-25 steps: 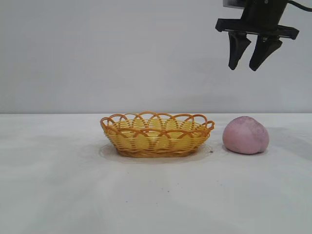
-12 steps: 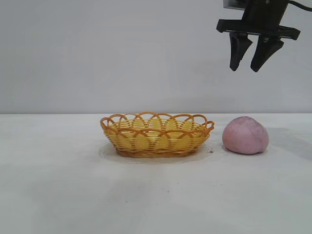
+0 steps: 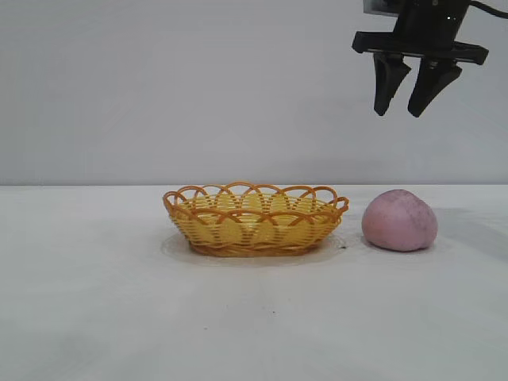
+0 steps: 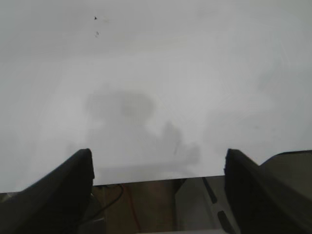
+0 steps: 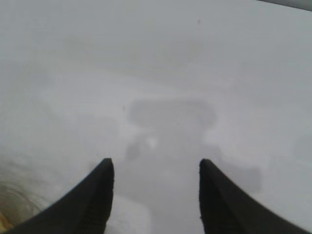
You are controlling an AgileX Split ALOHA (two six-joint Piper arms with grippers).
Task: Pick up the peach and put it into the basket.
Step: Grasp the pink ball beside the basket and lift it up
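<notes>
A dusty pink peach (image 3: 399, 220) rests on the white table to the right of a yellow-orange woven basket (image 3: 255, 219), a small gap apart from it. High above the peach hangs my right gripper (image 3: 398, 112), fingers pointing down, open and empty; in its own wrist view the right gripper (image 5: 157, 165) looks down on bare table, with a sliver of the basket (image 5: 6, 214) at the picture's edge. The left gripper (image 4: 158, 155) does not appear in the exterior view; its wrist view shows it open over the table's edge, holding nothing.
The white table (image 3: 95, 302) stretches wide on both sides of the basket, with a plain grey wall behind. In the left wrist view the table edge (image 4: 151, 181) gives way to floor and cables below.
The right gripper, peach and basket have not moved.
</notes>
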